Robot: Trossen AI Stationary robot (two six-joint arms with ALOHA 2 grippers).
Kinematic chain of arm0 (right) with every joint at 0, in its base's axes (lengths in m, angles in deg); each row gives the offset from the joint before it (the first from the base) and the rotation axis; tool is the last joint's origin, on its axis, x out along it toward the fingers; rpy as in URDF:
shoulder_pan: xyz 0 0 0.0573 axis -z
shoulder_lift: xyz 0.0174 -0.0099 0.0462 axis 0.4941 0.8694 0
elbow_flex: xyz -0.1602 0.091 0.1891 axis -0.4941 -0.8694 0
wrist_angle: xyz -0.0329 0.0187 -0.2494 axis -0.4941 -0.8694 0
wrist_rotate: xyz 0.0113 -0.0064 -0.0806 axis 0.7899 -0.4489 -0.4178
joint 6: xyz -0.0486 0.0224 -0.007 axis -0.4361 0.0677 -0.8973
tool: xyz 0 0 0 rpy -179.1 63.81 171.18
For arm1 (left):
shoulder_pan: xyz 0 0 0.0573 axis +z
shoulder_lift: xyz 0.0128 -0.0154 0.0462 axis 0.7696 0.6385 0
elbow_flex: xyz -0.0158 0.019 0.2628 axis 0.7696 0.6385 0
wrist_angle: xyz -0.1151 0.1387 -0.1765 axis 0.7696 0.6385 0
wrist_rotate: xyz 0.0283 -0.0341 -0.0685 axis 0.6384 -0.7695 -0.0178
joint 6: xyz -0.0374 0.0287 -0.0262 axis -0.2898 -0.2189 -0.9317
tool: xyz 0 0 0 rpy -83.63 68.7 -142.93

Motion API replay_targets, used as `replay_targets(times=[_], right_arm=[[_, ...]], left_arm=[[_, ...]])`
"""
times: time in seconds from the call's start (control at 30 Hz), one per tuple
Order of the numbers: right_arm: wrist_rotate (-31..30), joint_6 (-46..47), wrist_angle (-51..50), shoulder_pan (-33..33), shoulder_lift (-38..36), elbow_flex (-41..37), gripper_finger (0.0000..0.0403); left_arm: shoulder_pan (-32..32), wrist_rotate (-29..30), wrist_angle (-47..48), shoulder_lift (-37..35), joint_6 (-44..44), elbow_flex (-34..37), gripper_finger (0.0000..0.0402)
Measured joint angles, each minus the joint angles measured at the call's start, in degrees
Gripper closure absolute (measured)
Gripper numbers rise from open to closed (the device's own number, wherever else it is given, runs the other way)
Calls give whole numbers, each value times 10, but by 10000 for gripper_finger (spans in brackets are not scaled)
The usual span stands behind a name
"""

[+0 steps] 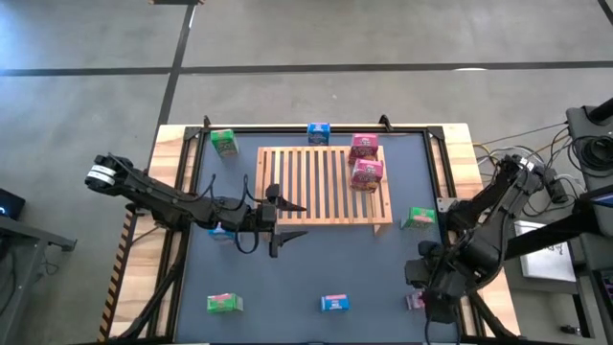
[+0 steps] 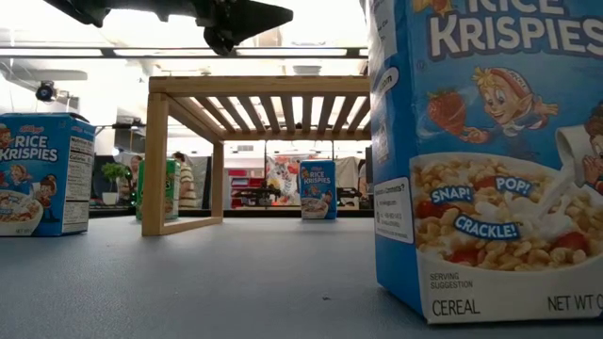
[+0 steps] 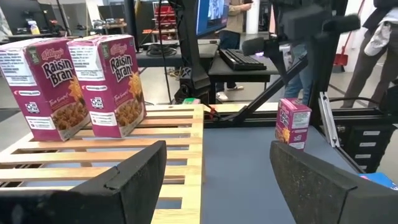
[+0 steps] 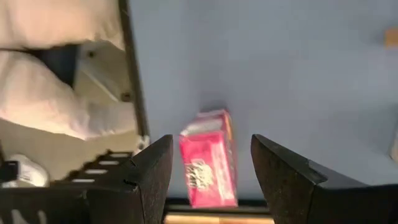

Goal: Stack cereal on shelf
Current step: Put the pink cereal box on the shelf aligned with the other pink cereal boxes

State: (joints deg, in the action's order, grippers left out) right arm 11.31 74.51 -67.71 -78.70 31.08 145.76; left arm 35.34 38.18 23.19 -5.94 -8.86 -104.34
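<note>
The wooden slatted rack (image 1: 326, 187) stands mid-table with two pink boxes (image 1: 366, 160) upright on its right end; they also show in the left wrist view (image 3: 74, 84). My left gripper (image 1: 290, 219) is open and empty, level over the rack's near left corner, pointing right. My right gripper (image 4: 211, 144) is open above a pink box (image 4: 208, 168) standing on the table at the near right (image 1: 415, 300). Its fingers are above the box, apart from it.
Loose boxes stand on the table: green (image 1: 223, 143) and blue (image 1: 319, 132) at the far edge, green (image 1: 419, 218) right of the rack, blue (image 1: 222, 230) under my left arm, and green (image 1: 223, 303) and blue (image 1: 334, 303) near the front edge. The rack's left half is bare.
</note>
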Motion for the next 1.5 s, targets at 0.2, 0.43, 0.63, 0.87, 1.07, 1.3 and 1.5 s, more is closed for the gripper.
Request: replay_targets(times=[0.2,0.43,0.63,0.87,1.07,1.3,1.5], right_arm=[[40,5,-5,-22,52,0,197],[41,26,-5,-63,77,9,197],[8,90,-2,-77,66,10,193],[-9,102,8,-78,62,10,146],[-10,81,-5,-78,66,6,123],[-10,71,-4,-78,66,5,128],[-9,86,-5,-76,67,1,125]], left_arm=[[0,0,-4,0,3,0,132],[0,0,-4,0,4,0,132],[0,0,-4,0,4,0,132],[0,0,-4,0,4,0,132],[0,0,-4,0,5,0,132],[0,0,-4,0,7,0,132],[0,0,-4,0,7,0,132]])
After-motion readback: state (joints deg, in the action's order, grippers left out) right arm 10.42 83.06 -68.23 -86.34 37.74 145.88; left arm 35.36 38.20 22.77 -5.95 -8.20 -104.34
